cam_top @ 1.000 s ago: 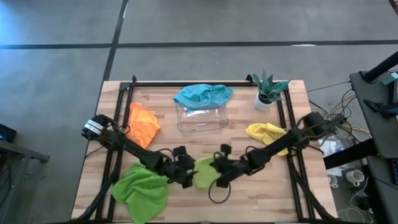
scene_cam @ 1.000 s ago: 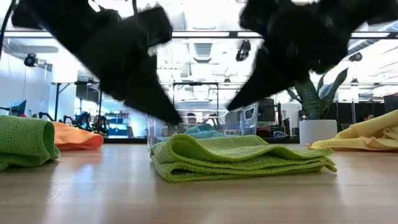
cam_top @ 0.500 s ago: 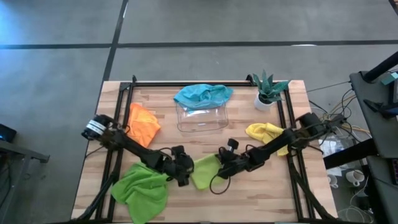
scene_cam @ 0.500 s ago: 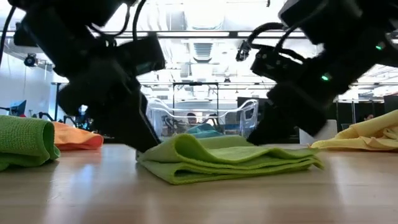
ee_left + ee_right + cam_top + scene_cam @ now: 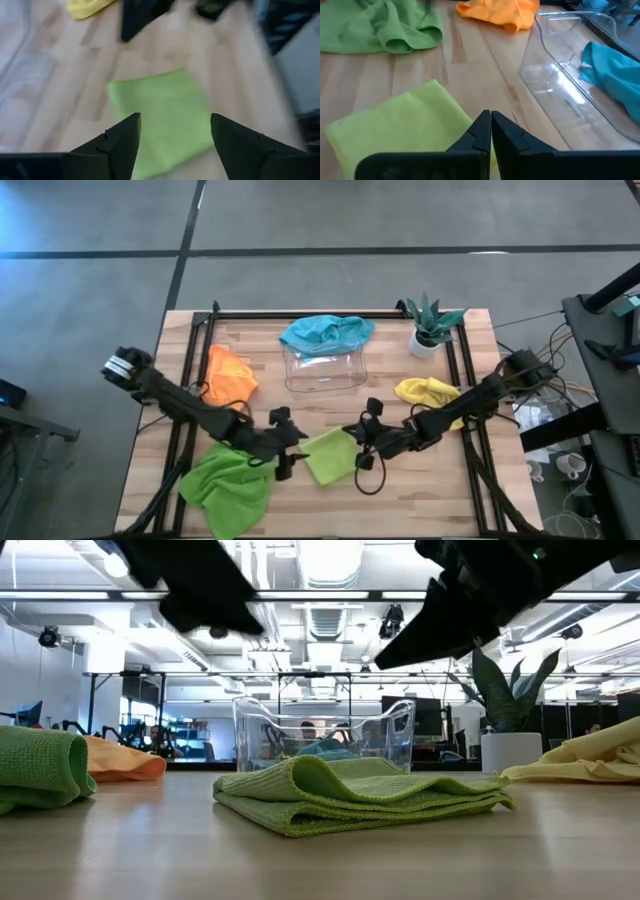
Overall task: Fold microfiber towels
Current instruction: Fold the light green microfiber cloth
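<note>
A lime green microfiber towel lies folded in flat layers on the wooden table, near its middle front. My left gripper hangs open above the towel's left side, touching nothing. My right gripper is shut and hangs above the towel's right side, also clear of it. A second lime green towel lies crumpled at the front left. An orange towel lies at the left and a yellow one at the right. A teal towel hangs over the tray's far rim.
A clear plastic tray stands at the table's far middle. A small potted plant stands at the far right corner. Black frame rails run along the table's left, right and far edges. Bare wood lies in front of the folded towel.
Both grippers have risen from the folded lime green towel. Both have stayed above the towel, shifting only a little sideways. The towel stays folded on the table, now free of both.
</note>
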